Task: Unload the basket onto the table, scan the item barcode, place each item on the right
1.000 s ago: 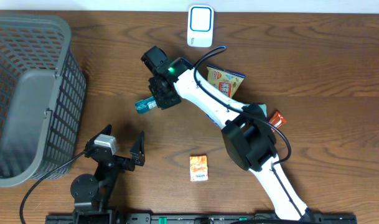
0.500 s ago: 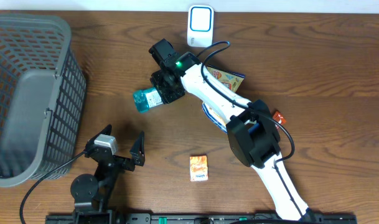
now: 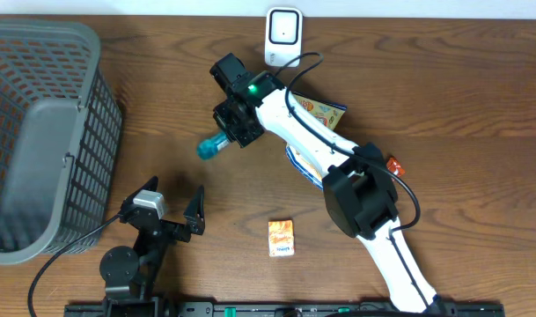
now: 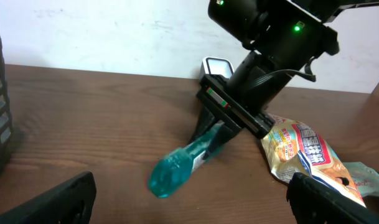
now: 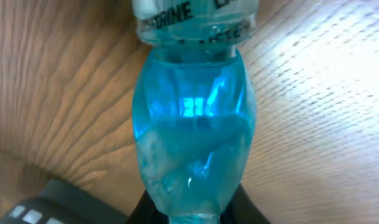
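The item, a clear blue bottle [image 3: 209,146], hangs tilted just above the wooden table, base pointing to the lower left. My right gripper [image 3: 235,132] is shut on its neck end. In the right wrist view the blue bottle [image 5: 192,130] fills the middle, its printed label at the top, with the right gripper [image 5: 195,214] clamped on it at the bottom edge. The white scanner [image 3: 283,36] stands at the far edge behind that arm. My left gripper [image 3: 172,195] rests open near the front. In its own view the left gripper [image 4: 192,205] is empty, facing the bottle [image 4: 183,165].
A grey mesh basket [image 3: 47,132] fills the left side. A snack bag [image 3: 325,113] lies right of the right arm, seen too as the snack bag [image 4: 301,149] in the left wrist view. A small orange box [image 3: 281,238] lies near the front, a small red packet [image 3: 392,165] at the right.
The right wrist has turned the bottle, so its broad labelled side no longer faces up and it looks slimmer. The right jaws have closed tighter on it. The left arm is unmoved.
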Motion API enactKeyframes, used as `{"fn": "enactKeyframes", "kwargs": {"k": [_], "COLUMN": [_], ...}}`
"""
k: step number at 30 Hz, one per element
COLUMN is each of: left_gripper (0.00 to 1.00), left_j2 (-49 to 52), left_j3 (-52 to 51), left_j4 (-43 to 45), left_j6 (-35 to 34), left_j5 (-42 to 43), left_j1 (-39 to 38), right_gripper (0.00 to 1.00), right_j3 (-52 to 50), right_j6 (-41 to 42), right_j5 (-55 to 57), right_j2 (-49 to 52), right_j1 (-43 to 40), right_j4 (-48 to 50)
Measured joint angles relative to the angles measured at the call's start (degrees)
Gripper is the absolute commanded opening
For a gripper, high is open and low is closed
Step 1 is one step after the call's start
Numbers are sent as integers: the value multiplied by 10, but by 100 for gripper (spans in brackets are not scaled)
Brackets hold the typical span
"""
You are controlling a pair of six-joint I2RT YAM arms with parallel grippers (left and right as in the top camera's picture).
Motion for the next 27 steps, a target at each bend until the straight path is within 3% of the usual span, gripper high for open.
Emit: {"fn": "enactKeyframes", "kwargs": {"k": [7,19,27], "left_gripper": [98,98,98], "left_j2": [0,0,0], "left_j3": [0,0,0], "left_j4": [0,0,0], "left_j6": [0,0,0], "left_j5": [0,0,0], "left_j1": [0,0,0], "right_gripper": [9,1,1], "right_j3": [0,3,0], "right_j6": [72,97,194], "right_j5": [0,-1,-68], "right_j2": [0,-2,-2], "right_j1": [0,-1,-16], "right_j4": [4,-26,-7]}}
